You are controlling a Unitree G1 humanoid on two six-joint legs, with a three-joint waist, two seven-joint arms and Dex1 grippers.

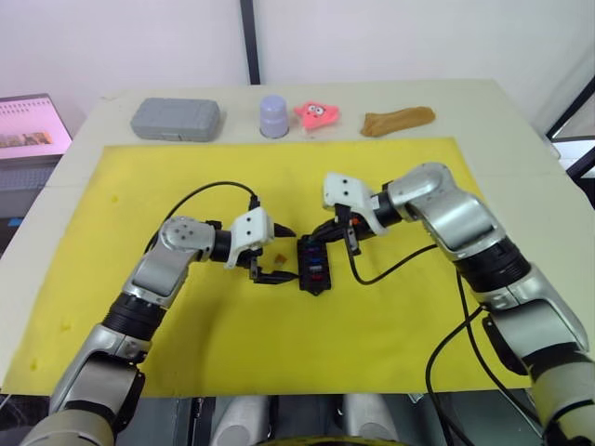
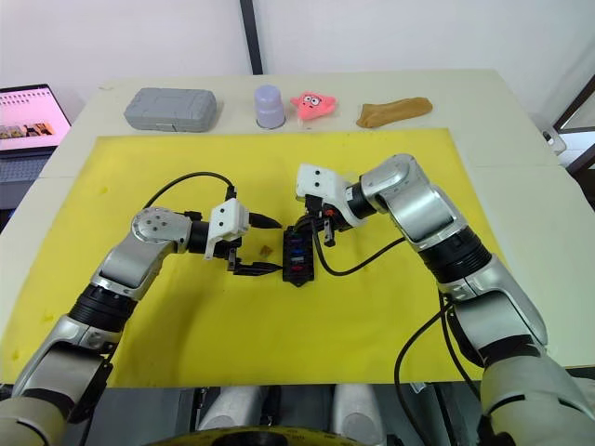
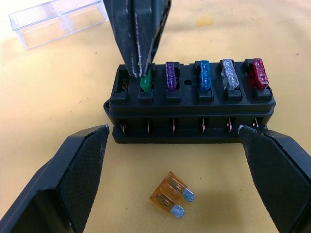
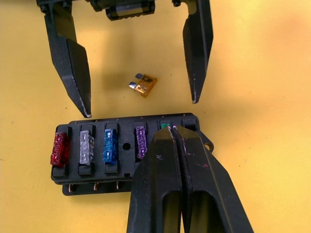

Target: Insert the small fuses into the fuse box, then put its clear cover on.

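The black fuse box lies mid-mat between both grippers, also seen from above as the fuse box. Its far row holds red, grey-clear, blue, purple and green fuses. My right gripper is shut, its tips on top of the green fuse in its slot. An orange-yellow fuse lies flat on the mat to the left of the box. My left gripper is open, its fingers straddling that loose fuse without touching it. The clear cover lies on the mat to the right of the box.
A yellow mat covers the table. Along the back edge stand a grey case, a lilac cup, a pink star toy and a brown lump. A laptop sits off the left side.
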